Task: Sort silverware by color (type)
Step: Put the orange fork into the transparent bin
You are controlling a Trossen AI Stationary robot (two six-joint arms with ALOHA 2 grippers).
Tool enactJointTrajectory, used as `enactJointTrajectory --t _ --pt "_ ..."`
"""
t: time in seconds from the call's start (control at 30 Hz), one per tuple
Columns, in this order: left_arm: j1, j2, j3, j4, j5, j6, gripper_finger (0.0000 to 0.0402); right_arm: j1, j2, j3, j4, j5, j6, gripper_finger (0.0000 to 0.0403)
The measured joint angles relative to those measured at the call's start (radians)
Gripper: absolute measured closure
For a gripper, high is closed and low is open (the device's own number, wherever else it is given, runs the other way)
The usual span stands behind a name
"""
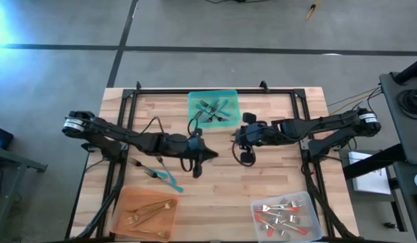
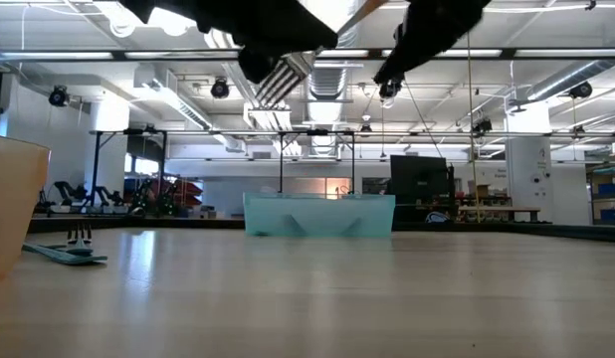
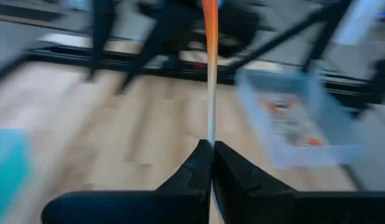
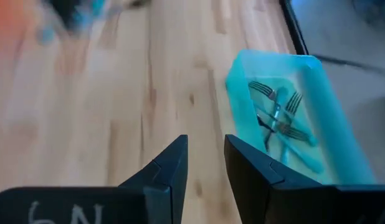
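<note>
The left gripper [image 1: 198, 160] is positioned over the middle of the table [image 1: 276, 182], raised off the surface. Its fingers [image 3: 192, 177] are clenched on a red-handled utensil [image 3: 209, 74]; in the left wrist view a slim silver shaft with an orange-red end is seen standing out from between the closed pads. In the low view the silver tines [image 2: 278, 78] of this piece are seen high above the tabletop.

The right gripper [image 1: 247, 150] is held near the table centre, just beside the teal tray [image 1: 229, 98]. Its fingers [image 4: 171, 168] are parted, with nothing seen between them.

Several teal-handled forks [image 4: 280, 118] are lying inside the teal tray at the far middle edge. Gold utensils [image 1: 149, 211] are lying in the orange tray [image 1: 124, 202] at the near left corner. Red-handled pieces [image 1: 279, 214] are collected in the clear tray [image 1: 306, 202] at the near right corner.

Three teal-handled utensils [image 1: 161, 174] are left loose on the bare wood, between the left arm and the orange tray, near each other. Whether they touch cannot be told.
</note>
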State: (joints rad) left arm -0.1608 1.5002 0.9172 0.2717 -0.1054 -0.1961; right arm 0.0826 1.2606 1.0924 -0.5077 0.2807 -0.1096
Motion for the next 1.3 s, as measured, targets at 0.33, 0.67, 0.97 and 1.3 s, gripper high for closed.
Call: enactJointTrajectory --t 0.33,0.67,0.97,1.3 --pt "-0.038 -0.024 -0.062 0.030 -0.282 -0.071 0.0401 -0.005 0.000 0.000 0.229 0.000 0.230 0.0307" --pt "-0.057 -0.215 -0.319 0.303 -0.386 -0.107 0.0402 -0.099 0.008 -0.023 0.163 0.133 0.354 0.0307" --pt "-0.048 -0.128 -0.519 0.790 -0.416 -0.069 0.0401 -0.131 0.154 -0.084 0.488 -0.012 0.435 0.0296" --pt "-0.043 -0.053 -0.478 0.807 -0.521 0.021 0.0401 -0.113 0.226 -0.017 0.637 -0.045 0.360 0.0231"
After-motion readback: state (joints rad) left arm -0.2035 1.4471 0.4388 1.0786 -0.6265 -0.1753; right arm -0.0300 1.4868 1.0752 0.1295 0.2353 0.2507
